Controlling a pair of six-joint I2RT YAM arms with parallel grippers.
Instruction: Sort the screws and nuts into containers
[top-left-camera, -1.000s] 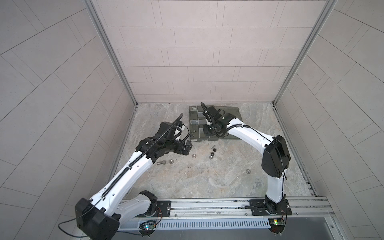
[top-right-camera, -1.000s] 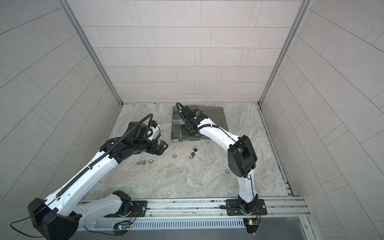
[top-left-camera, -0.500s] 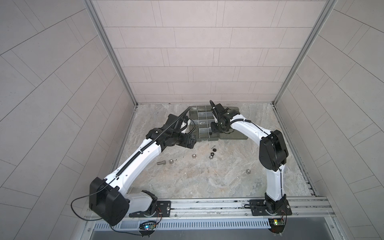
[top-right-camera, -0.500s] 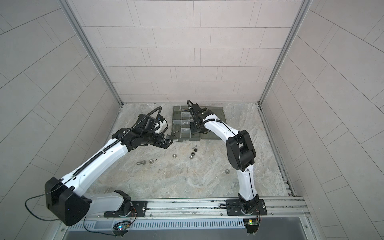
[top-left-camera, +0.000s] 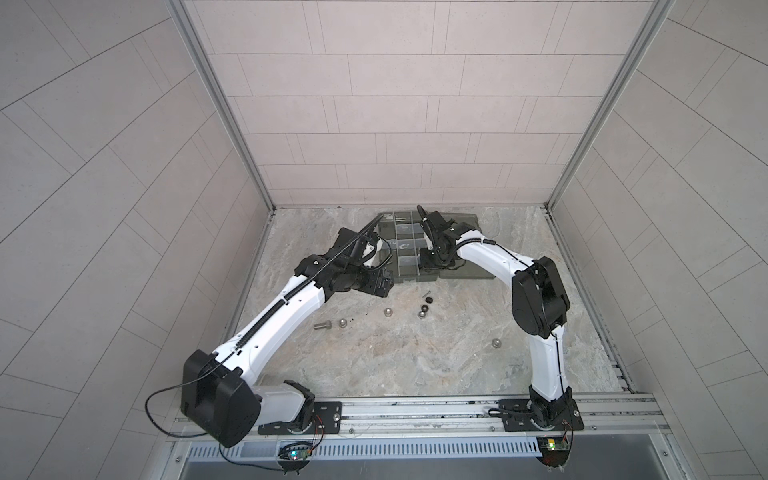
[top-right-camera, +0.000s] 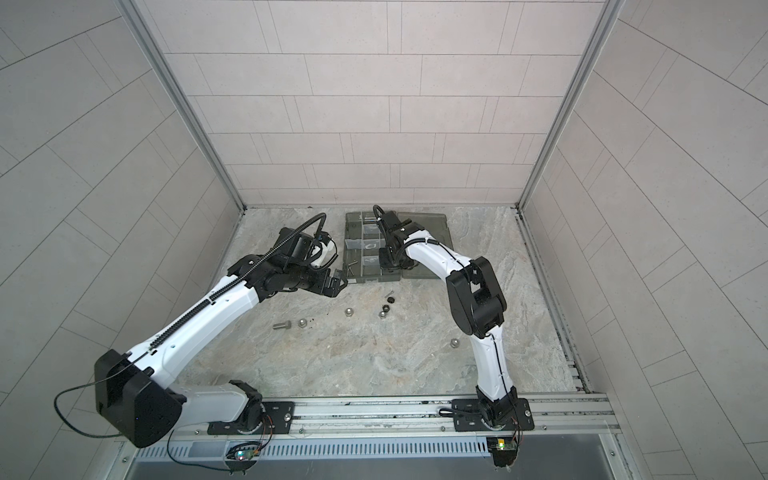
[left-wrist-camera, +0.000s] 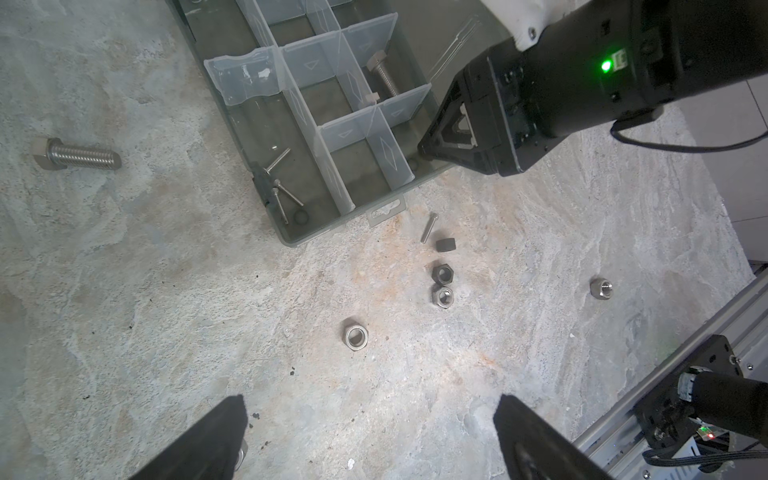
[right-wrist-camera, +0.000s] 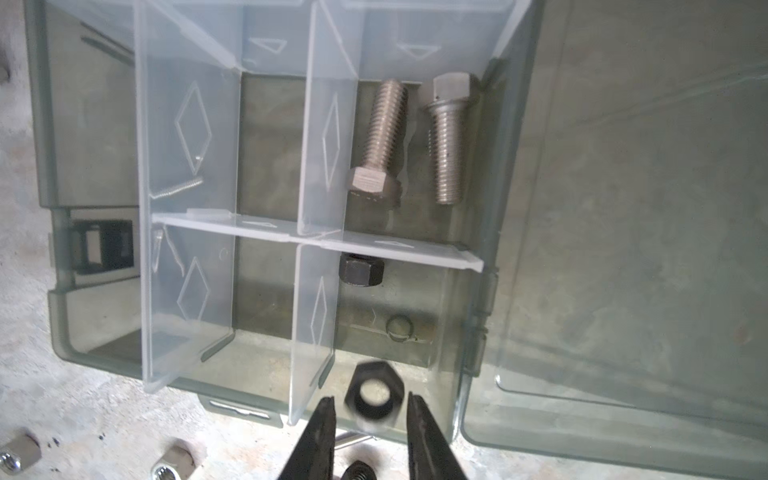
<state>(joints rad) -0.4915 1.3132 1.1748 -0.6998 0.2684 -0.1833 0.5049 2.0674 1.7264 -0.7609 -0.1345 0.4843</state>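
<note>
- Nearest me, a lone silver nut (top-left-camera: 496, 343) lies on the table (top-left-camera: 415, 374), well behind my right pincer and close to that arm's upright link.
- A thick bolt (top-left-camera: 322, 325) lies behind my left pincer, beside its forearm, with a round silver nut (top-left-camera: 342, 323) just next to it.
- My left pincer (left-wrist-camera: 370, 401) hangs over bare table, its fingers spread wide with nothing between them.
- Just ahead of it lies a plain silver nut (left-wrist-camera: 356, 336). A little further on, a black nut (left-wrist-camera: 443, 273) touches a second silver nut (left-wrist-camera: 444, 297).
- Beyond that pair, a black nut on edge (left-wrist-camera: 446, 244) sits beside a thin screw (left-wrist-camera: 429, 227), both just short of the box (left-wrist-camera: 291, 239).
- In the box corner nearest the left pincer, a few thin screws (left-wrist-camera: 282, 187) lie together.
- My right pincer (right-wrist-camera: 371, 401) is over the front corner compartment next to the hinge. Its fingers stand slightly apart.
- A blurred black nut (right-wrist-camera: 376, 395) sits between the tips with a sliver of gap on each side, so I read it as not clamped.
- Under that pincer, the compartment holds one dark nut (right-wrist-camera: 360, 270) against the divider.
- The next compartment beyond holds two thick bolts (right-wrist-camera: 376, 137), side by side.
- The lid (right-wrist-camera: 623, 208) lies open flat next to the right pincer.
</note>
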